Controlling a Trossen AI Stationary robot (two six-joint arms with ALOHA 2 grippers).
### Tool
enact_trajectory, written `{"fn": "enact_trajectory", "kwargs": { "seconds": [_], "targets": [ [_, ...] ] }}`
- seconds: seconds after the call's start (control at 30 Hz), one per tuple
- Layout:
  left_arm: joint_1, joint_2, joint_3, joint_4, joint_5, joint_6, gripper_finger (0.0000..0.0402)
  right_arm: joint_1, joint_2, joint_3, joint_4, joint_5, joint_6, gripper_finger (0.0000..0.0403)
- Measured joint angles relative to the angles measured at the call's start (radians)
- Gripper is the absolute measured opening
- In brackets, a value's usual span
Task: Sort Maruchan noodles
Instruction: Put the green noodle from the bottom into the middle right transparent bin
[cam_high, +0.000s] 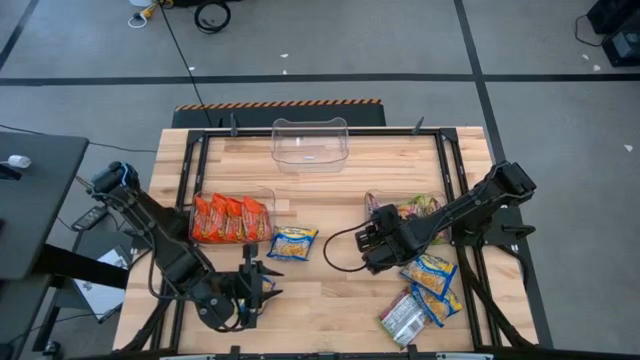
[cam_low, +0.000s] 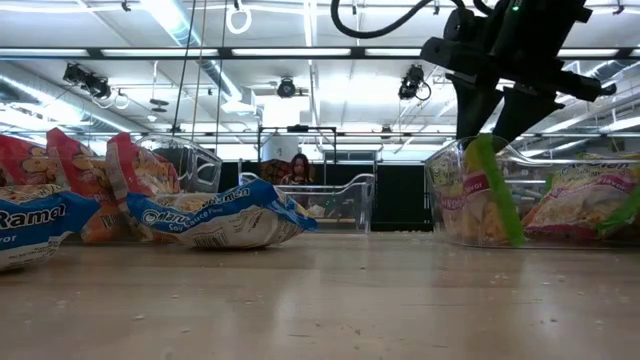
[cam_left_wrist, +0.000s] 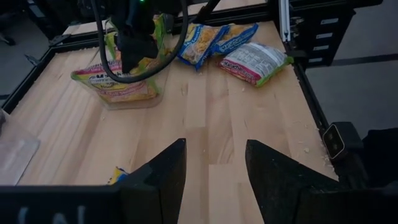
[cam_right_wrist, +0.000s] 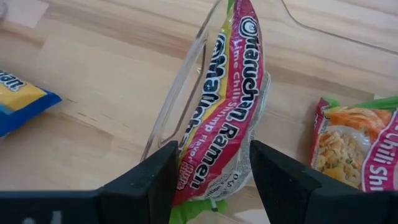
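My right gripper (cam_high: 378, 241) (cam_right_wrist: 213, 180) hangs open over the near-left corner of a clear bin (cam_high: 412, 205) that holds silver, green and pink packets. Its fingers stand on either side of a pink-and-green noodle packet (cam_right_wrist: 231, 93) (cam_low: 497, 190). That packet stands on edge inside the bin, against its clear wall (cam_right_wrist: 180, 93). Whether the fingers touch it, I cannot tell. My left gripper (cam_high: 262, 283) (cam_left_wrist: 216, 168) waits open above a blue-and-yellow packet near the near edge. One blue-and-yellow packet (cam_high: 292, 242) lies flat mid-table.
Orange-red packets (cam_high: 230, 218) stand in a row in a clear bin on the left. Two blue-and-yellow packets (cam_high: 432, 278) and a silver one (cam_high: 403, 315) lie near the table's near right corner. An empty clear bin (cam_high: 310, 143) sits at the far edge. A person shows far behind the table.
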Motion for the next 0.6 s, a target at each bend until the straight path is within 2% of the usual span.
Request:
{"fn": "enact_trajectory", "kwargs": {
  "seconds": [0.27,0.6],
  "targets": [
    [0.0,0.0,0.0,0.001,0.0,0.0,0.0169,-0.002,-0.004,0.0,-0.008,0.01,0.008,0.0201],
    [0.001,0.0,0.0,0.002,0.0,0.0,0.0169,-0.015,-0.009,0.0,0.003,0.012,0.023,0.0169]
  ]
}}
